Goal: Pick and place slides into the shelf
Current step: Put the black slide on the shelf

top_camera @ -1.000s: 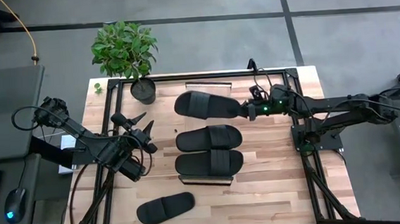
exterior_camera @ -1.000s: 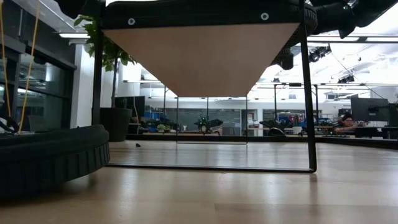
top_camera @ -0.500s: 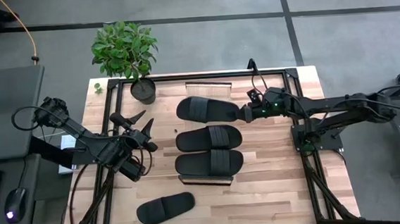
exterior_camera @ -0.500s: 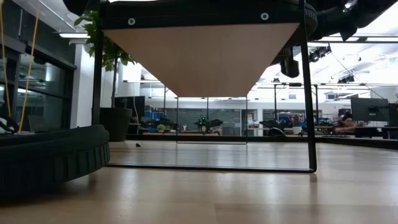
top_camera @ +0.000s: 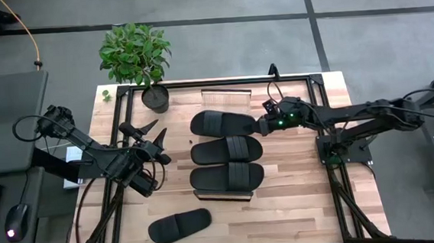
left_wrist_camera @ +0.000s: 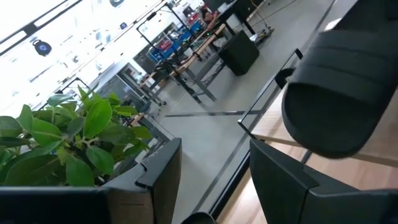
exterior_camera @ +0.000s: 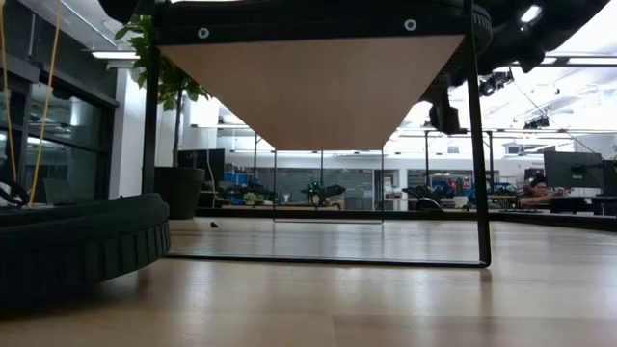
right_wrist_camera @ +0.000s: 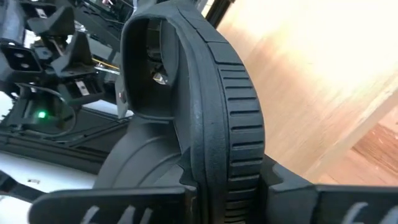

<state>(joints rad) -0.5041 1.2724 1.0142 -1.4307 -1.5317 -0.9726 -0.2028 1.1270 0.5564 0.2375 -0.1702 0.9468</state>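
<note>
**Friend:** Where is your right hand now?

**Me:** My right hand (top_camera: 264,123) is over the shelf (top_camera: 226,94), at its right side. It is closed tight on the end of one slide (top_camera: 221,123). From the right wrist view I see that slide (right_wrist_camera: 205,124) pinched between the fingers (right_wrist_camera: 124,208).

**Friend:** Is it down on the shelf?

**Me:** I cannot tell if it touches.

**Friend:** And the other slides?

**Me:** Two slides (top_camera: 226,149) lie side by side on the shelf, just beside the held one. The fourth slide (top_camera: 179,226) lies on the table (top_camera: 300,207), off the shelf, on my left side.

**Friend:** What about your left hand?

**Me:** My left hand (top_camera: 152,140) waits left of the shelf, near the plant. Its fingers (left_wrist_camera: 155,180) are partly apart and hold nothing.
</note>
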